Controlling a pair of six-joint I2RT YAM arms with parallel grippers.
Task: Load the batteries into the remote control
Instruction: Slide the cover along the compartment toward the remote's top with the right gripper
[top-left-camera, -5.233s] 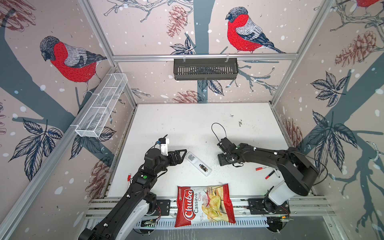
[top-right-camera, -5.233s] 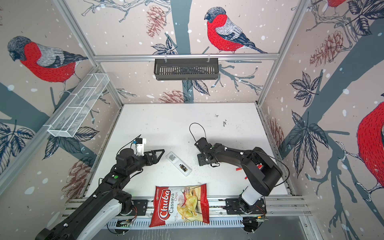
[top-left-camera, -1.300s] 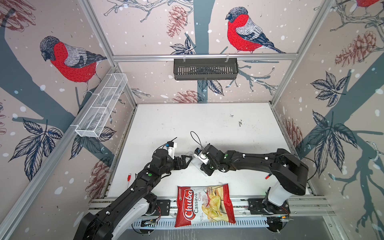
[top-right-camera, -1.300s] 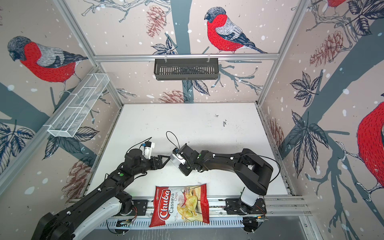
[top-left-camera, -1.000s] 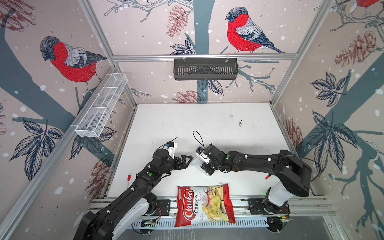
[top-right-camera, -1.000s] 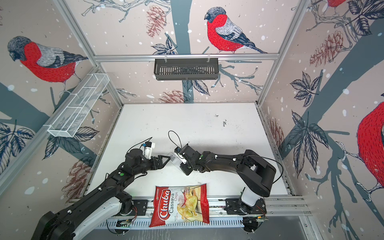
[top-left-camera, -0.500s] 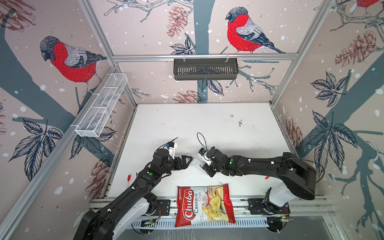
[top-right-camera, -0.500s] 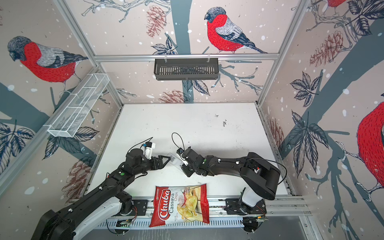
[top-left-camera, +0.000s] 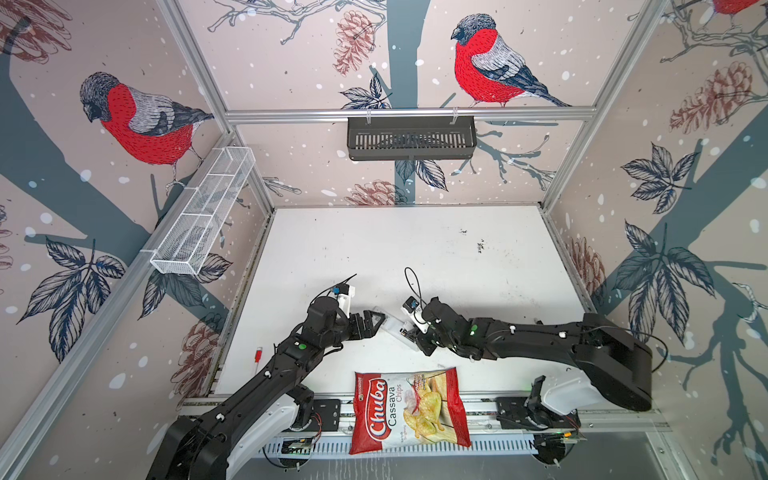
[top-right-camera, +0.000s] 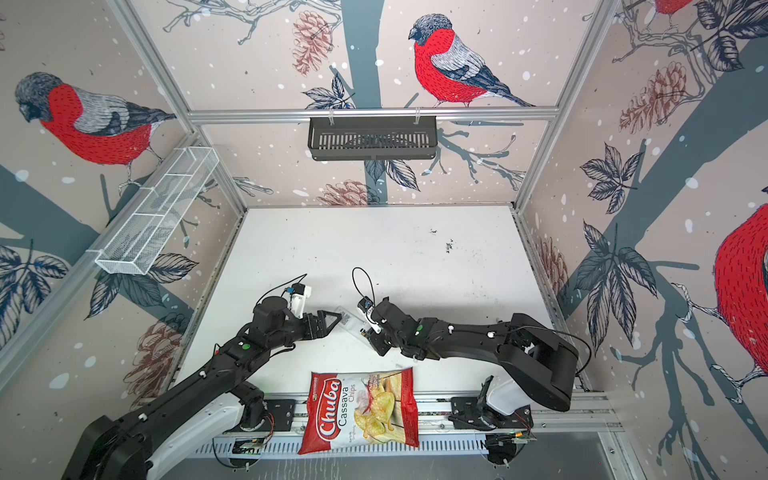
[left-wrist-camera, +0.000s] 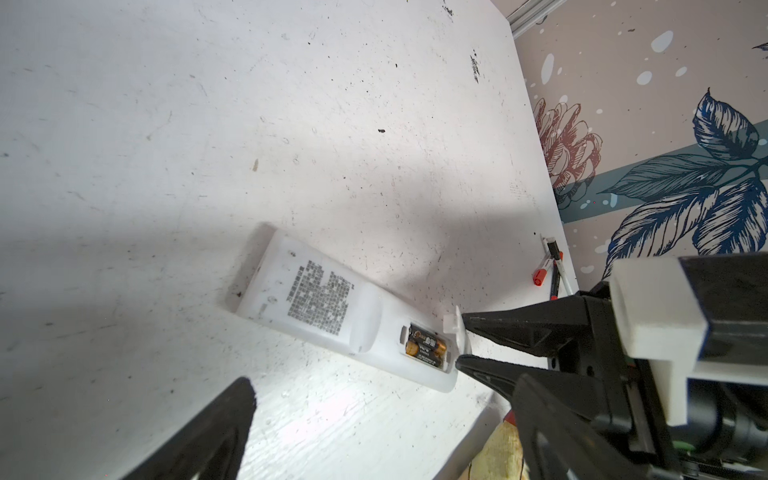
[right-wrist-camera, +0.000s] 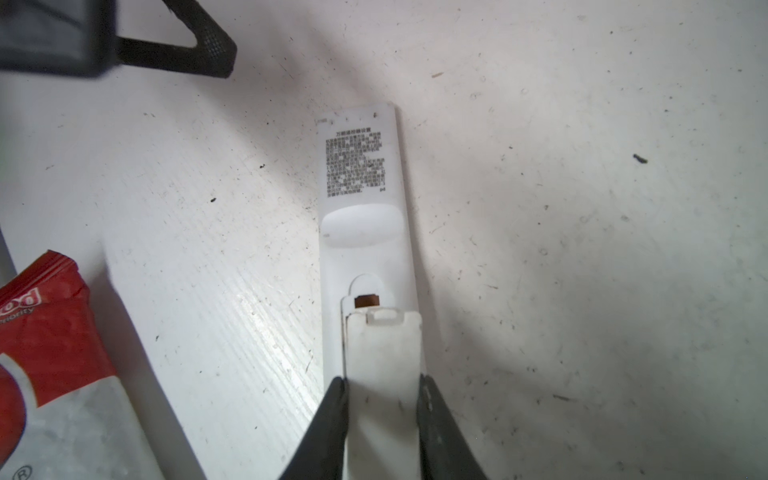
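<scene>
Remote control (right-wrist-camera: 361, 187) lying back-up on the white table (top-left-camera: 415, 249), near the middle of its front half, printed label uppermost. Batteries (left-wrist-camera: 426, 345), two side by side, sit in the open compartment at one end. Battery cover (right-wrist-camera: 382, 365), a white plate, is held tilted over that end, not seated. Right gripper (right-wrist-camera: 382, 384) is clamped on the cover's two long edges. Left gripper (top-left-camera: 374, 324) has its jaws wide apart, holding nothing, just beside the remote's opposite end. Chips bag (top-left-camera: 409, 409) lies at the table's front edge. Red-capped pens (left-wrist-camera: 548, 270) lie close together, near the right wall.
</scene>
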